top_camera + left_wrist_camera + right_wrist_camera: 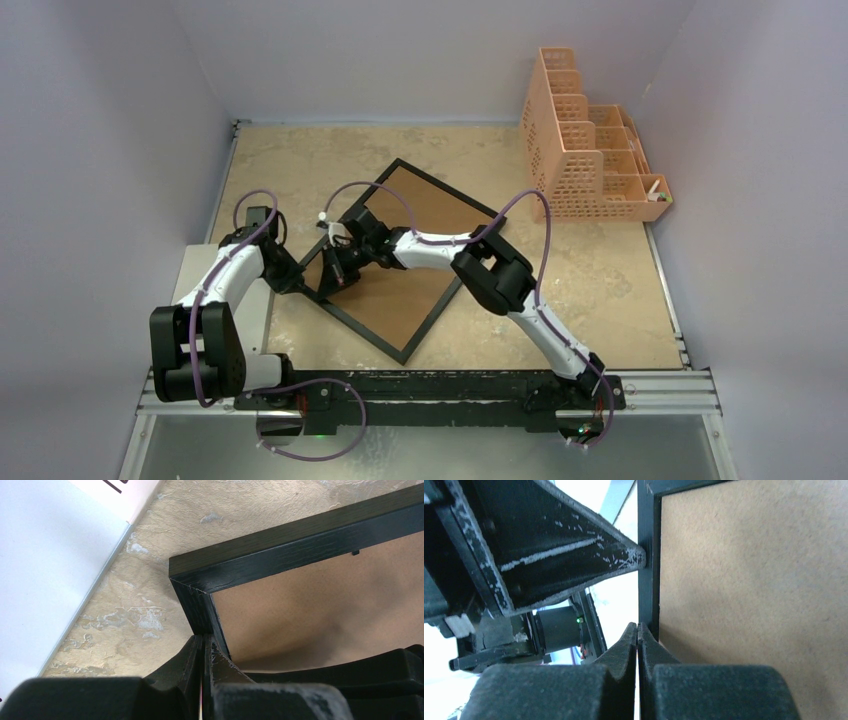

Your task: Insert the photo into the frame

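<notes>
The frame (400, 295) lies board side up on the table (600, 280), turned cornerwise. The left gripper (202, 639) is nearly closed, its fingertips pinching the frame's left rail just beside a corner. The right gripper (637, 627) is closed tight and empty, its tips at the same rail close by

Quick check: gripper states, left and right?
Left gripper: nearly closed, tips pinching the frame.
Right gripper: closed, nothing visibly held, tips at the frame's edge.
</notes>
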Available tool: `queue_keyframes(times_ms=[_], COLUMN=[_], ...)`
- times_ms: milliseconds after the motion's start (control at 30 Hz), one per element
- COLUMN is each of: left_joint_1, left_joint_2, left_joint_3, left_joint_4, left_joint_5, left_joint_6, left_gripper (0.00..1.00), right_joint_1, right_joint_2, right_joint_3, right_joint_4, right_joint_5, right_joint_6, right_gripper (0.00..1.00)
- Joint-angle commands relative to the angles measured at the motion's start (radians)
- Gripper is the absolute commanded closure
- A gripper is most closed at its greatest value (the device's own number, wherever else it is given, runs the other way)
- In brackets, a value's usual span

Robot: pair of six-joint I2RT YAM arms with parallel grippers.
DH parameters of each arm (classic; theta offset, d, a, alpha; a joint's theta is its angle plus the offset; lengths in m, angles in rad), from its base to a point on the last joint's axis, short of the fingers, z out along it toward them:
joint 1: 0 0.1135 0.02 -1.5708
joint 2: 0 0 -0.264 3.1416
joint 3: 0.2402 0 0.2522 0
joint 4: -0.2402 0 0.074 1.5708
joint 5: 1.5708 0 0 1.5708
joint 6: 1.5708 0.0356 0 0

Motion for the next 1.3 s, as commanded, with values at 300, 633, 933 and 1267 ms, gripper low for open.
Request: queue_keyframes(times_ms=[300,633,933,1267], left_joint_1=[0.001,0.001,0.001,0.001], left_joint_2=[0.036,0.037,0.034,0.034], left_joint_3=[-0.025,-0.026,-0.025,-0.023], left_joint_4=[-0.01,-0.01,-0.013,-0.017], left_joint_5=[-0.023,-0.025,-0.028,-0.031], left_joint_6=[-0.009,-0.011,-0.014,-0.014], left_gripper=[1.0,1.0,1.0,1.0], right_joint_1=[-0.04,-0.047,-0.065,-0.07], right_joint_2=[0.08,0.119,0.138,0.124], right_joint_3=[-0.002,0.025,0.016,-0.015], right_joint_4=[-0.219,-0.317,-0.373,-0.384], right_joint_5=[0.1,0.249,0.378,0.476], right_joint_6=[-0.068,-0.075,-0.127,-0.177], right_gripper=[1.0,1.0,1.0,1.0])
